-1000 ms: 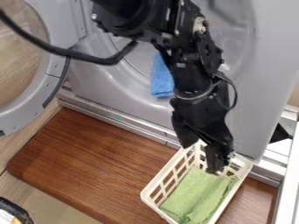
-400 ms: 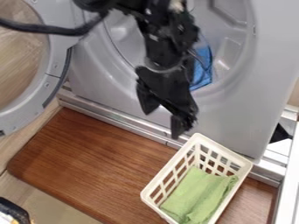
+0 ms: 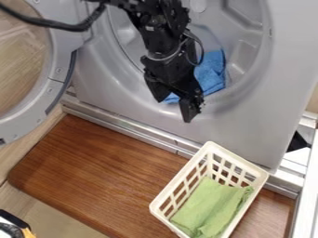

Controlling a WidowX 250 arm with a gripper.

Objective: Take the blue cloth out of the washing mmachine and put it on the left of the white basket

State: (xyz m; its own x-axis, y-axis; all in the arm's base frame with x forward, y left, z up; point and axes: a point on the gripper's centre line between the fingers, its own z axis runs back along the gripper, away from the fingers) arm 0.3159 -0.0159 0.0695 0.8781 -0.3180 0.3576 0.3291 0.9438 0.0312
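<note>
We have the gripper [image 3: 174, 110] hanging in front of the mouth of the washing machine [image 3: 251, 121], its fingers well apart, with some of the blue cloth [image 3: 212, 70] showing between them. The cloth lies on the lower lip of the opening, bunched behind the gripper and spreading to its right in the view. The step in hand, as we judge it, is the grasp. We do best to bring the fingers in around a thick fold, keeping them spread until fabric sits well between both tips, as a pinch at the thin edge could slip. We should go in gently, so that the tips neither scrape the machine's lip nor push the cloth deeper. Once we close on it, we want to lift the hem over the lip before swinging out, then lower it into the white basket [image 3: 181, 174], without catching the rim.
</note>
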